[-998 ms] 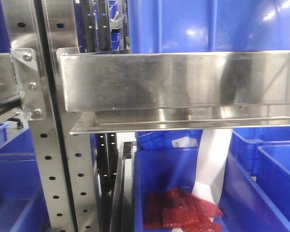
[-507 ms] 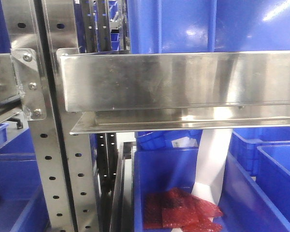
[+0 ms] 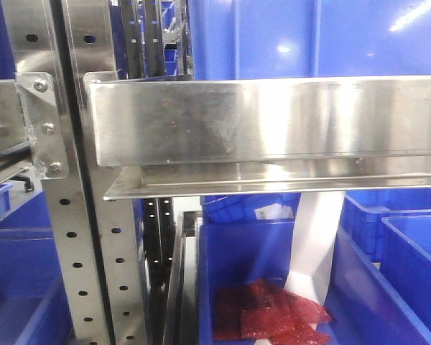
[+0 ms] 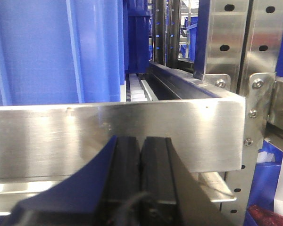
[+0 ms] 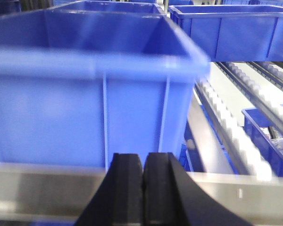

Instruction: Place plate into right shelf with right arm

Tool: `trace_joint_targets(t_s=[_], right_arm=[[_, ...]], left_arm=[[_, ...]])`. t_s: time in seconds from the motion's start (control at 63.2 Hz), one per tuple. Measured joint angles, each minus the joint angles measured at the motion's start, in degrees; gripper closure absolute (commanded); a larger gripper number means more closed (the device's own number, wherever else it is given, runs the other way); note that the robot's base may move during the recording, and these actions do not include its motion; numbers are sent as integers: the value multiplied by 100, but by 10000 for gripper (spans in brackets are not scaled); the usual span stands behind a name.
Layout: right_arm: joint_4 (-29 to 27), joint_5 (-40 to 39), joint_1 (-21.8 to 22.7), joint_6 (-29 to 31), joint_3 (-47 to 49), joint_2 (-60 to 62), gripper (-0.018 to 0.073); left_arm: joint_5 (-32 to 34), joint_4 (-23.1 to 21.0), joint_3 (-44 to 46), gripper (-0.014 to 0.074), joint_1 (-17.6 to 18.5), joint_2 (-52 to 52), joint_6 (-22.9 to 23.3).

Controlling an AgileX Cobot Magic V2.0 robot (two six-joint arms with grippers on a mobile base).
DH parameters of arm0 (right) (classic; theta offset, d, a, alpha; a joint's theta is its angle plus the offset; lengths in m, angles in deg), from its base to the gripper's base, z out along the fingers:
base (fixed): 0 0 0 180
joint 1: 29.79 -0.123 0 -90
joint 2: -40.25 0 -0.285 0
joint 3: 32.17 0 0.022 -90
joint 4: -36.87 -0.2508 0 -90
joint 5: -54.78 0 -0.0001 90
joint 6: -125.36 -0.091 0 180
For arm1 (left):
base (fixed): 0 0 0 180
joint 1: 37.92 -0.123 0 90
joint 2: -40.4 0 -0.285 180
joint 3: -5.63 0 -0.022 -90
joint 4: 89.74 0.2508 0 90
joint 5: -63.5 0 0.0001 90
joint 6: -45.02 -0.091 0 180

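Right gripper [image 5: 143,188] is seen pressed together, empty, at the right shelf [image 5: 132,188] rail before a blue bin [image 5: 85,94]; no plate is visible, so fetching it is judged next.

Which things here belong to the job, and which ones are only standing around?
For the job:
- right shelf
- right gripper, shut, holding nothing
- the plate is not in view

Just there:
- left gripper, shut
- blue bins
- red packets in a lower bin

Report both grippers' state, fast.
Left gripper: jaws shut, holding nothing.
Right gripper: jaws shut, holding nothing; no plate in view.
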Motion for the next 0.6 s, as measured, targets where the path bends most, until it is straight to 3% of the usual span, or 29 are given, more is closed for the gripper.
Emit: trace_joint_targets(t_s=[0.206, 0.602], right_arm=[[0, -14, 0, 0, -675, 749, 508], [0, -145, 0, 0, -980, 817, 508]], left_arm=[[0, 0, 0, 643, 0, 0, 0], [0, 0, 0, 643, 0, 0, 0]])
